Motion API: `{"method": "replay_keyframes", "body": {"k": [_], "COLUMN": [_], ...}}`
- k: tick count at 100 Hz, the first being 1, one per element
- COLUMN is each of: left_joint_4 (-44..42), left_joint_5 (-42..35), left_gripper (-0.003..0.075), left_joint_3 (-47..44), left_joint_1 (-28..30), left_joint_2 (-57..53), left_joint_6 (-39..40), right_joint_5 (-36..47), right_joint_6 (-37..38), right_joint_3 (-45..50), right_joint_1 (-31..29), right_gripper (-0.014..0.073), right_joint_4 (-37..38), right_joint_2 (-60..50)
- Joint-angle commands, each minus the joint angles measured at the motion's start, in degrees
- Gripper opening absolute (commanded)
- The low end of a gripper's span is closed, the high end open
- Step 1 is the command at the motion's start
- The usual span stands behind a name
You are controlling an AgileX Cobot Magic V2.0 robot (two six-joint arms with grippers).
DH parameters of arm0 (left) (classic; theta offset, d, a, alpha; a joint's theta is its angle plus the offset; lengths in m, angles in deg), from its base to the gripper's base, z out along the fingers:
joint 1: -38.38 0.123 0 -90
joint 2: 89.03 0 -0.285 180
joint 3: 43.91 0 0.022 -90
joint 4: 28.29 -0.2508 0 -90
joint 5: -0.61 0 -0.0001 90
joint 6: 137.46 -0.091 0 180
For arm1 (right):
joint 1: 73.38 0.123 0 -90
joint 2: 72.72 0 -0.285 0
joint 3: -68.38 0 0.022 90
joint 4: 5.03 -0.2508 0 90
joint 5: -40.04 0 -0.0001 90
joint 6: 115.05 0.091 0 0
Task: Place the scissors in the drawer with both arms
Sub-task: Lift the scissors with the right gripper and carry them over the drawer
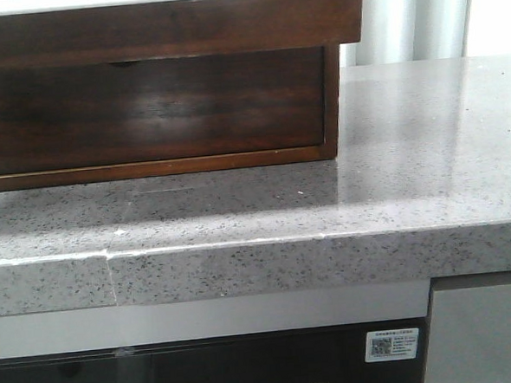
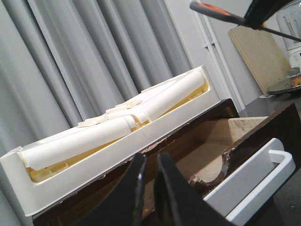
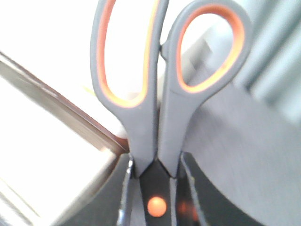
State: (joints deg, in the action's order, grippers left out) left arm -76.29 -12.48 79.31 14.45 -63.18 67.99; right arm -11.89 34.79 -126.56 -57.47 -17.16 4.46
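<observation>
Held aloft in the right gripper (image 3: 153, 188): the scissors (image 3: 160, 94), fingers closed on them at the orange pivot dot, grey handles and orange-lined loops sticking out past the fingertips, blades hidden behind the fingers; seen again in the left wrist view as a thin grey-and-orange shape (image 2: 221, 13) high above the open drawer (image 2: 244, 136), well apart from it, not yet over the cavity as far as can be judged. Left gripper (image 2: 149, 188) low by the cabinet's near edge, fingers narrow, a thin gap between them, gripping nothing visible; drawer pulled out to the right with its pale grey front and white bar handle, pale wood bottom showing and apparently bare. White tray (image 2: 117, 122) of rolled white pieces lying on top of the cabinet, just above the drawer opening. In the front view only the speckled grey worktop (image 1: 411, 182) and the brown cabinet (image 1: 146, 111); neither arm nor scissors there. Risks from here: a pinch at the pivot alone leaves the heavy handles free to swing, so rotation or slipping on descent; release from this height means bouncing off the rim or onto the worktop; a misjudged path could strike the tray or drawer front; the idle left arm could block the way in.
</observation>
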Motion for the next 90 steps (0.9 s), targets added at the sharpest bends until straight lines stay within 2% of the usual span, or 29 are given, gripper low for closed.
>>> {"method": "replay_keyframes", "body": {"k": [1, 19, 40, 59, 90], "left_joint_4": [1.52, 1.52, 1.52, 1.52, 1.52], "left_joint_5": [-2.32, -2.32, -2.32, -2.32, -2.32], "left_gripper": [0.0003, 0.0003, 0.0003, 0.0003, 0.0003], "left_joint_3": [1.53, 1.53, 1.53, 1.53, 1.53], "left_joint_1": [-0.42, -0.42, -0.42, -0.42, -0.42], "left_joint_2": [0.41, 0.41, 0.41, 0.41, 0.41], "left_joint_6": [0.80, 0.80, 0.80, 0.80, 0.80], "right_joint_5": [3.10, 0.51, -0.07, -0.31, 0.05], "right_joint_6": [-3.22, -9.49, -13.36, -16.60, -19.57], "right_joint_3": [-5.50, -10.46, -11.74, -11.74, -11.74], "right_joint_1": [5.09, 13.08, 17.63, 20.03, 20.04], "right_gripper": [-0.0118, -0.0124, -0.0124, -0.0124, -0.0124], "right_joint_4": [-1.06, -1.06, -1.06, -0.96, -0.83], "right_joint_2": [0.16, 5.20, 12.73, 18.11, 23.81]}}
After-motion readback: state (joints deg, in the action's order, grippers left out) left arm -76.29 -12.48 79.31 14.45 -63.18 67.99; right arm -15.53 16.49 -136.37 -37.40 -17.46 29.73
